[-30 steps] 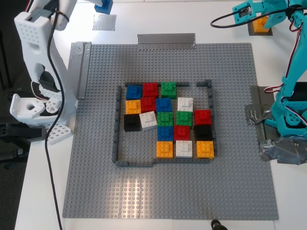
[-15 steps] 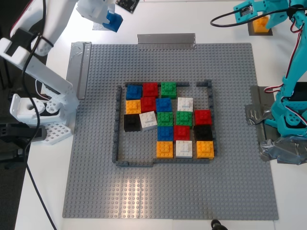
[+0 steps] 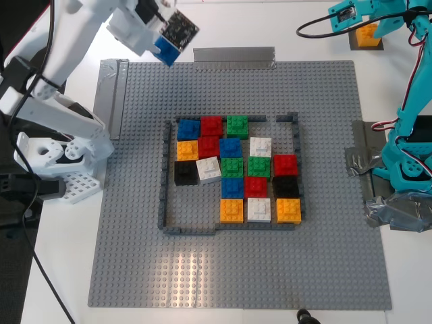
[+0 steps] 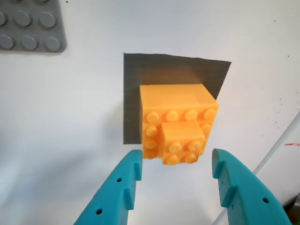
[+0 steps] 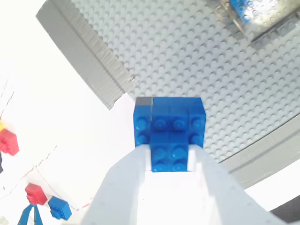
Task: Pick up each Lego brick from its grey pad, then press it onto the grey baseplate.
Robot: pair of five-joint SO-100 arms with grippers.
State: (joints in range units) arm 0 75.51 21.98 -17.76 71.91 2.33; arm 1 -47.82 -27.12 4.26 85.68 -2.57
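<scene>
The blue Lego brick (image 3: pixel 164 47) (image 5: pixel 169 129) hangs in the air above the far left corner of the grey baseplate (image 3: pixel 304 270) in the exterior view. My second gripper (image 5: pixel 171 157), white, is shut on it. The orange Lego brick (image 4: pixel 176 122) (image 3: pixel 366 34) sits on its dark grey pad (image 4: pixel 133 93) off the plate, at the exterior view's top right. Just short of it hovers my first gripper (image 4: pixel 176 164), teal and open, with its fingers apart from the brick. Only this one grey pad shows.
A thin dark-grey frame (image 3: pixel 164 175) on the baseplate holds several coloured bricks (image 3: pixel 233 169). Silvery tape strips (image 3: pixel 234 56) (image 3: pixel 111 94) lie along the plate's far and left edges in the exterior view. The white arm's base (image 3: pixel 54 155) and the teal arm's base (image 3: pixel 408 169) flank the plate.
My second gripper has carried the blue brick rightward and down in the exterior view, from the top edge to above the baseplate's far left corner. The teal arm has not moved.
</scene>
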